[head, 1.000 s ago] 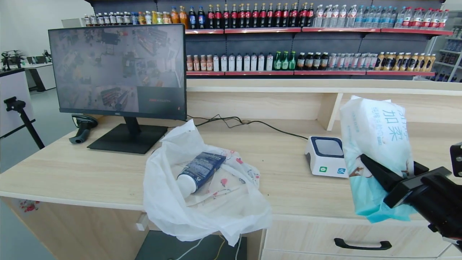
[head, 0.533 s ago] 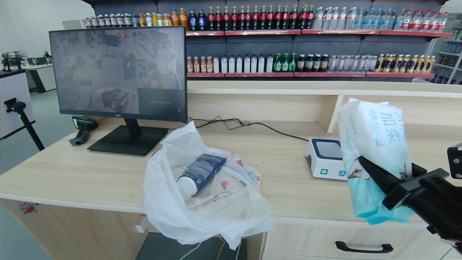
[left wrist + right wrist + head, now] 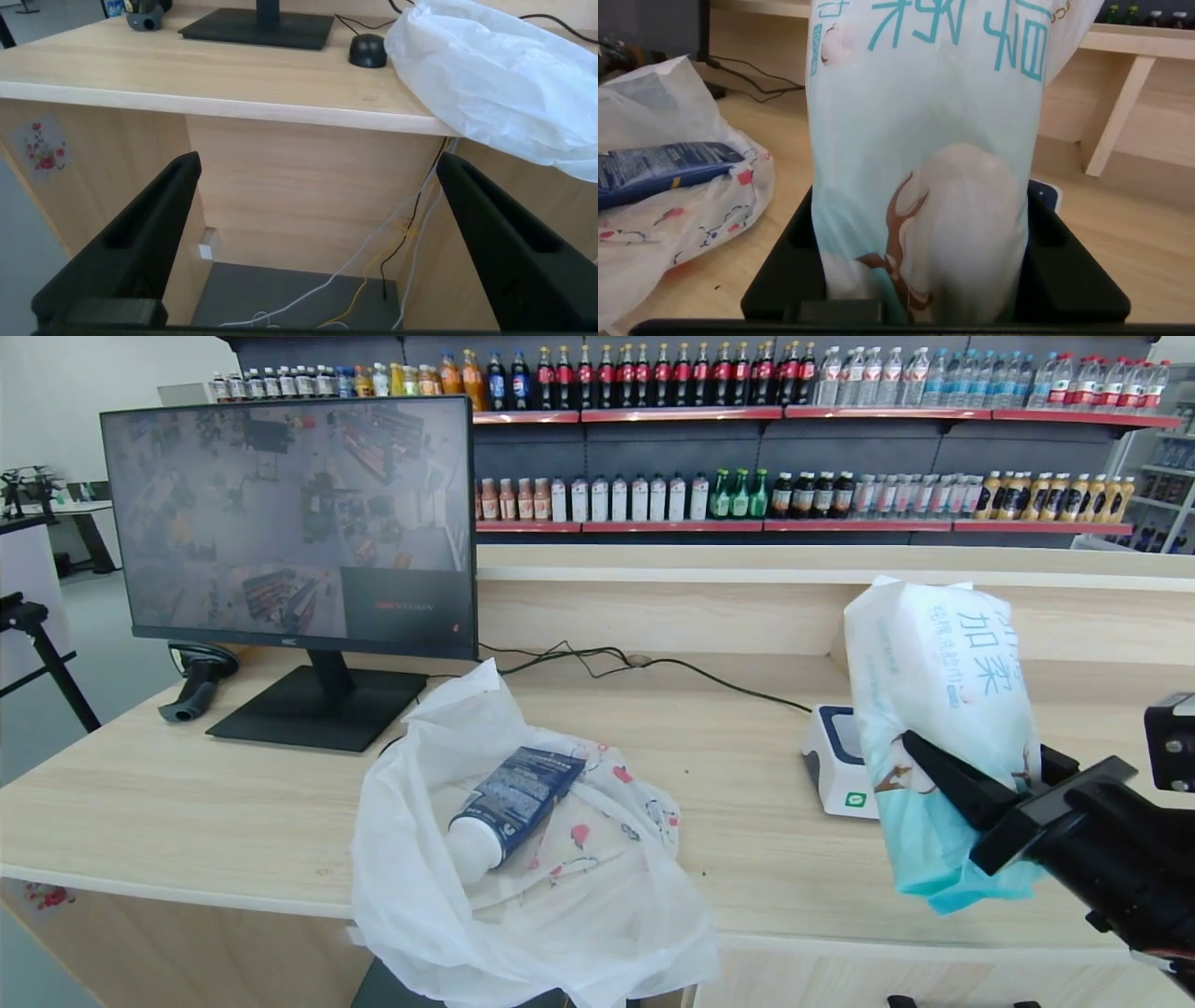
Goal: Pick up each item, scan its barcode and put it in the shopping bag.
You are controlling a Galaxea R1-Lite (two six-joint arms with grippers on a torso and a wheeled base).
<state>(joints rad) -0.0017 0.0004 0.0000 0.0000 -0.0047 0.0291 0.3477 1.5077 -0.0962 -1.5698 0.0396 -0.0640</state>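
— Tissue pack [image 3: 943, 709] is up in the air on the robot's right, standing tall, with the printed end up and the teal end hanging low over the front of the counter [image 3: 187, 793]!
— And the right gripper [image 3: 980, 751] has it clamped, one black finger on either side, biting in below the middle. In the wrist view the wrapper bulges out between them.
— That tells you how it handles, I'd say. It's soft and light, a pillow of paper in slick film. It gives under pressure, so it won't break, but it could slide or sag.
— Right, so the fat of the body is the place to hold it, not the crimped ends. The hold it has now looks sound to me.
— The scanner [image 3: 834, 761] sits just beyond the pack, towards the robot's left, half hidden behind it, window facing up.
— I can't spot a barcode on any face we can see, mind you.
— And the shopping bag [image 3: 420, 915] lies well apart on the left with its mouth slumped open and a dark blue tube [image 3: 509, 798] resting in it.
— The left gripper [image 3: 318, 233]? Its jaws are spread wide with nothing in them. It's low in front of the counter's edge, near where the bag spills over.
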